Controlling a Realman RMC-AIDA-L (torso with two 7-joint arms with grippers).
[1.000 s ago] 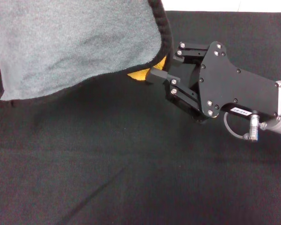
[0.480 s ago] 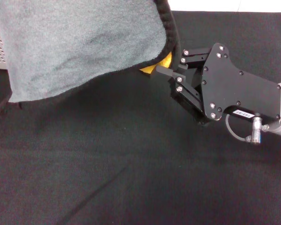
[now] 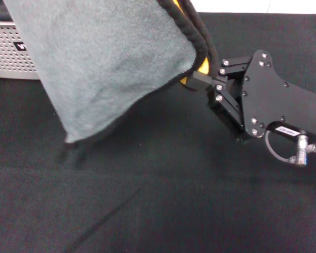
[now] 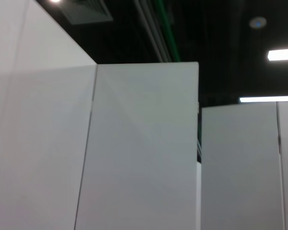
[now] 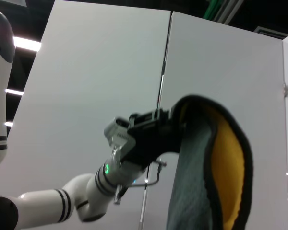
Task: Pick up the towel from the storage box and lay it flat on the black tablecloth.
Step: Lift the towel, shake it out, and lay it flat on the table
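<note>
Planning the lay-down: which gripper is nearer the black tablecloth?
Right. The right gripper hangs well above the black tablecloth, jaws on the towel's lower corner; the left gripper holds the towel's top edge, higher up.

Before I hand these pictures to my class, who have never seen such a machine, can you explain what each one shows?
It is a two-armed robot. The head camera looks down at a black tablecloth. The right gripper pinches a corner of the towel, grey fleece facing us. The pale storage box stands behind the towel. The right wrist camera looks upward: there the left gripper grips the towel's top edge. The left wrist camera sees only white panels and ceiling.
</note>
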